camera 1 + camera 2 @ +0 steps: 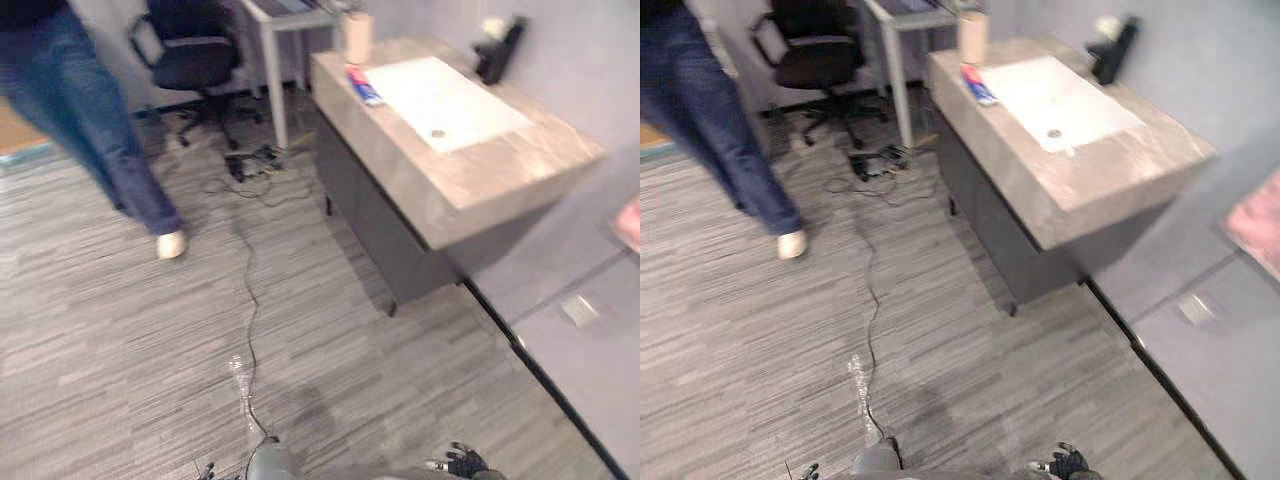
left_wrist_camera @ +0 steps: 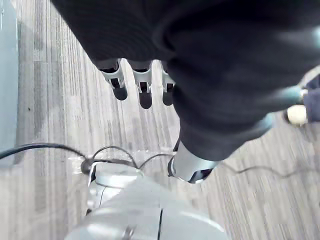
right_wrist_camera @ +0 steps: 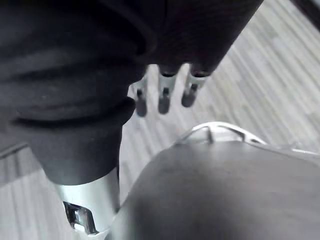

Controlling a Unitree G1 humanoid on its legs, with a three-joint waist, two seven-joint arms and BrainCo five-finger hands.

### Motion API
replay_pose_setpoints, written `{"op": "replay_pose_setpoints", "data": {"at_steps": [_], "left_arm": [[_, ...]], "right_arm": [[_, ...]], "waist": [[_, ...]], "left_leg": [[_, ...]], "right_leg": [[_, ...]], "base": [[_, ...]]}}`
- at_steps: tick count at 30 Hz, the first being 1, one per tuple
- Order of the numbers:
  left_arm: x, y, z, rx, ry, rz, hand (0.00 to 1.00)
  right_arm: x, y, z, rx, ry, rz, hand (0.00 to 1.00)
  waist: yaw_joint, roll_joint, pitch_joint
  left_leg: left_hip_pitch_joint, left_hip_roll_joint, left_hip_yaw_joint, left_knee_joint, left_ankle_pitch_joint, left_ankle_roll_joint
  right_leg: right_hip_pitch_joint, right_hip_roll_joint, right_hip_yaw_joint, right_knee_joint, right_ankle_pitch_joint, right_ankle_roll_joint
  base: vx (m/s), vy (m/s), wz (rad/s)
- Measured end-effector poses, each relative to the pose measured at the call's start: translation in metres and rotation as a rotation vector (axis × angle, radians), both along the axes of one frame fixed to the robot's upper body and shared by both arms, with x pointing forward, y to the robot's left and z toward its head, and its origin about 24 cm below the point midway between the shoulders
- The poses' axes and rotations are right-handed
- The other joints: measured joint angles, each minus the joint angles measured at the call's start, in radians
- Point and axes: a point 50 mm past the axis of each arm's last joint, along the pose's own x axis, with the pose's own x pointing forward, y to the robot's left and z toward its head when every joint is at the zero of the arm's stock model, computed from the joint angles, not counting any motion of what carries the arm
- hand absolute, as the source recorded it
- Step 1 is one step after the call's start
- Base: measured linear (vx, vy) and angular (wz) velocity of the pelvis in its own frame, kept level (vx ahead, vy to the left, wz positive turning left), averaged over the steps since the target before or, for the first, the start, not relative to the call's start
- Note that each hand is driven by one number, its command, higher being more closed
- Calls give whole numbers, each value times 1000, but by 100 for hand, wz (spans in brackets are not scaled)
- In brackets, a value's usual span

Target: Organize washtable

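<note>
While the stone-look grey washtable (image 1: 480,175) with its dark cabinet front (image 1: 370,215) stands well apart from the robot at the far right of the room, neither hand has anything to work on. The left hand (image 2: 145,92) hangs over the striped grey floor (image 1: 120,340) with its fingers fully spread, holding nothing. The right hand (image 3: 164,97) hangs the same way, fingers spread and empty. On the counter, a red-and-blue tube (image 1: 364,86) lies just beside the far-left corner of the white rectangular basin (image 1: 445,100). A beige cylindrical cup (image 1: 357,38) stands at the counter's far end, and a black faucet-like fixture (image 1: 497,50) rises at the basin's far right. The step in hand looks like the approach, so the task is barely begun. To do it well, the robot should probably walk up square to the long near edge of the counter and stop close enough that both the tube and the cup fall within easy reach. It should raise its arms only once clear of the counter's lip. A person in blue jeans (image 1: 90,110) is at the far left beside a black office chair (image 1: 195,55), so keeping to the right-hand side seems wise.
</note>
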Motion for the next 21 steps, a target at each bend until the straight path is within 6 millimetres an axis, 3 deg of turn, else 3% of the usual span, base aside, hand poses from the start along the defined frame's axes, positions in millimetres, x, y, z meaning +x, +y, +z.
{"op": "replay_pose_setpoints", "data": {"at_steps": [1,2,3,5,6,7,8,9,10,11,12,14,16,17,19,20,21], "left_arm": [[1,1,0,8,0,-18,0],[1,0,0,11,1,-29,0],[-1,0,0,15,13,-43,0],[-7,1,-1,21,38,-58,0],[-9,2,-2,21,53,-62,0],[-5,-1,-3,4,52,-87,0],[-5,-4,-3,-3,55,-97,0],[-4,-9,-4,-13,60,-110,0],[7,-8,-3,-9,38,-108,0],[10,-5,-2,-2,29,-100,0],[14,3,1,26,12,-111,0],[20,15,5,61,0,-126,0],[21,9,5,44,-18,-99,0],[13,4,3,25,-9,-72,0],[2,2,1,7,2,-15,0],[-10,2,1,3,18,36,0],[-14,2,1,3,28,41,0]], "right_arm": [[0,2,0,5,-3,-2,0],[0,2,0,5,-2,1,0],[-1,3,-1,8,1,0,0],[-1,6,-2,20,2,-6,0],[-2,8,-2,27,0,-17,0],[-8,12,-4,51,8,-80,0],[-11,9,-4,50,9,-101,0],[-10,3,-2,39,-14,-117,0],[-7,5,-1,44,-33,-132,0],[-8,7,-1,49,-30,-138,0],[-15,18,-4,76,-6,-134,0],[-28,34,-7,116,23,-174,0],[-32,24,-6,102,26,-198,0],[-34,18,-5,90,27,-200,0],[-33,14,-4,77,24,-194,0],[-30,11,-3,72,15,-188,0],[-32,11,-4,70,20,-188,0]], "waist": [[2,-6,0],[6,-5,-1],[5,-6,-1],[-9,-24,2],[-22,-32,6],[-31,-54,-7],[-30,-43,-4],[-53,-3,13],[-59,-13,22],[-59,-22,23],[-45,-68,6],[-64,-120,-10],[-65,-81,-17],[-67,-61,-27],[-65,-31,-36],[-55,-22,-37],[-47,-27,-39]], "left_leg": [[-3,-33,-22,4,-1,12],[-2,-53,-41,3,1,28],[-2,-87,-75,-1,5,42],[0,-147,-124,-12,12,57],[-6,-166,-142,-27,17,64],[-36,-202,-49,146,-55,121],[-20,-200,-11,209,-73,151],[63,-186,-9,169,-165,184],[88,-184,-45,144,-169,174],[94,-181,-63,126,-163,166],[114,-186,-71,69,-140,143],[123,-209,-101,54,-123,124],[87,-162,-136,155,-194,101],[59,-131,-145,233,-230,43],[3,-105,-146,418,-226,-15],[-43,-87,-105,529,-180,-84],[-47,-75,-73,556,-163,-96]], "right_leg": [[-2,38,152,25,-50,8],[-4,65,215,34,-78,15],[-5,117,256,34,-127,19],[-5,183,239,-18,-231,-1],[7,189,249,-22,-247,13],[-3,169,237,16,-256,3],[2,171,232,58,-251,17],[-36,208,235,222,-262,-9],[-100,215,270,329,-302,-21],[-112,236,259,291,-306,-28],[-140,264,236,170,-296,-31],[-144,255,224,118,-203,-65],[-140,281,173,110,-206,-75],[-122,310,156,83,-205,-80],[-122,337,162,90,-222,-76],[-114,352,183,110,-238,-60],[-112,358,196,121,-243,-55]], "base": [[-76,222,143],[-66,129,118],[-67,112,102],[-64,60,106],[-42,44,123],[-2,44,102],[68,77,102],[48,41,90],[38,-5,91],[-64,-83,69],[-22,-109,44],[139,-116,94],[188,-27,58],[176,86,6],[201,95,-15],[171,64,-40],[198,50,-61]]}}
